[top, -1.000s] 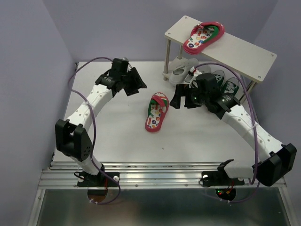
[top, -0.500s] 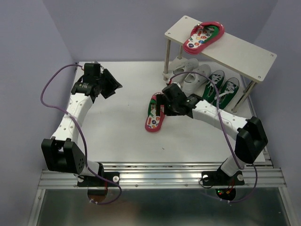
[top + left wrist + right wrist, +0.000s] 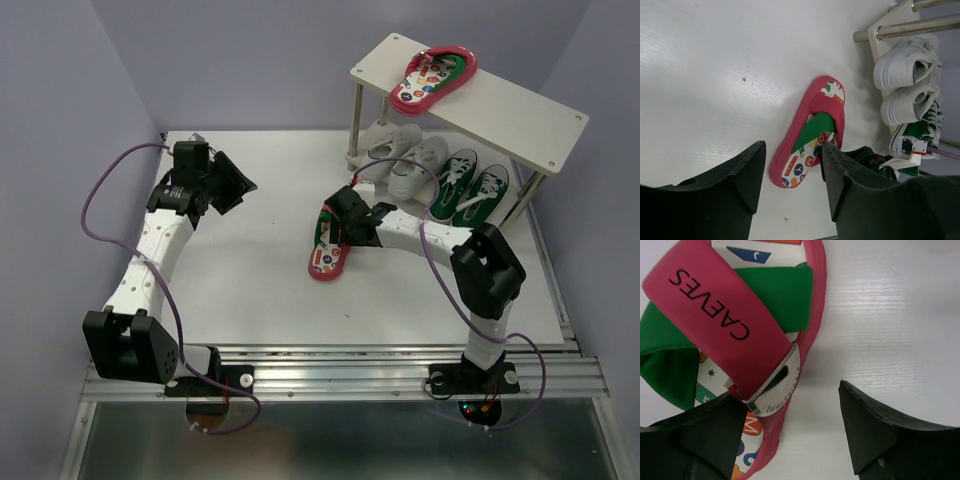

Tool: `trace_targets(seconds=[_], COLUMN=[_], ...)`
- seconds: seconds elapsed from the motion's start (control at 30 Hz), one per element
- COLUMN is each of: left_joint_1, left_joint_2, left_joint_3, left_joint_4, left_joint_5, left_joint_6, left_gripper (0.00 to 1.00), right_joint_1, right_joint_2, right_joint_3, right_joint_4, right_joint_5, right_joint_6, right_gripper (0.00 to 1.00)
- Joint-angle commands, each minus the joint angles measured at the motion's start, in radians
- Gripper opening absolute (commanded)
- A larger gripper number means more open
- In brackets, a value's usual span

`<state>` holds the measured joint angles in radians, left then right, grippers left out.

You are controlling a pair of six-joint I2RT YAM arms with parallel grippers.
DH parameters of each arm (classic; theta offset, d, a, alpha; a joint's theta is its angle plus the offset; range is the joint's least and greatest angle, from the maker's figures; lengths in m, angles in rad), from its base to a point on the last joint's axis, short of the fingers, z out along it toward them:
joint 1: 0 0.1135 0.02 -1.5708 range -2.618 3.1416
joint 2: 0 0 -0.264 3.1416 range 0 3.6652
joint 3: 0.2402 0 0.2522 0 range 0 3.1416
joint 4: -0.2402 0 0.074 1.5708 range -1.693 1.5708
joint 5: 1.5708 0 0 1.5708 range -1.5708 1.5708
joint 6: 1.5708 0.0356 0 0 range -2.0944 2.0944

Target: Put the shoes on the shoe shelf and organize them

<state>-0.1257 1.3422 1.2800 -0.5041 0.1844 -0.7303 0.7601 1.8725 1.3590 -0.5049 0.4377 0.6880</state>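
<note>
- Top external view looks steeply down from high at the near edge, far enough back to take in the whole surface (image 3: pixel 250 300) and the shoe shelf (image 3: pixel 510 115).
- Left wrist view looks from well apart across the surface toward the loose flip-flop (image 3: pixel 812 132) and the shelf.
- Right wrist view looks down from very near that flip-flop's strap, and all three views share this shoe.

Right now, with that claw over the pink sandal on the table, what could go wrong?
The right gripper, jaws open, straddles only one edge of the red-pink flip-flop with the printed insole, so a grip there might slip. The matching flip-flop on the beige shelf's top board lies near its front edge; placing the second could knock it off.
</note>
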Motion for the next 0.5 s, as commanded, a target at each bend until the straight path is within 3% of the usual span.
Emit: trace_targets(seconds=[0.0, 0.2, 0.3, 0.33, 0.37, 0.47], left_joint_1=[0.005, 0.005, 0.005, 0.005, 0.005, 0.005], left_joint_2=[-0.055, -0.071, -0.077, -0.078, -0.078, -0.075], left_joint_3=[-0.033, -0.048, -0.060, -0.070, -0.074, -0.087], left_joint_4=[0.035, 0.047, 0.055, 0.058, 0.064, 0.075], left_joint_5=[0.004, 0.021, 0.024, 0.027, 0.033, 0.043], left_joint_6=[0.003, 0.002, 0.000, -0.001, -0.004, -0.009], left_gripper=[0.59, 0.58, 0.58, 0.58, 0.58, 0.57], right_joint_1=[0.001, 0.001, 0.001, 0.001, 0.001, 0.001], right_joint_2=[0.011, 0.001, -0.050, -0.064, -0.068, -0.085], right_joint_3=[0.040, 0.042, -0.007, -0.014, -0.021, -0.029], right_joint_4=[0.112, 0.124, 0.173, 0.178, 0.183, 0.183], right_joint_5=[0.099, 0.118, 0.092, 0.081, 0.056, 0.004], right_joint_6=[0.030, 0.047, 0.015, 0.007, -0.002, -0.028], right_gripper=[0.76, 0.55, 0.31, 0.11, 0.04, 0.01])
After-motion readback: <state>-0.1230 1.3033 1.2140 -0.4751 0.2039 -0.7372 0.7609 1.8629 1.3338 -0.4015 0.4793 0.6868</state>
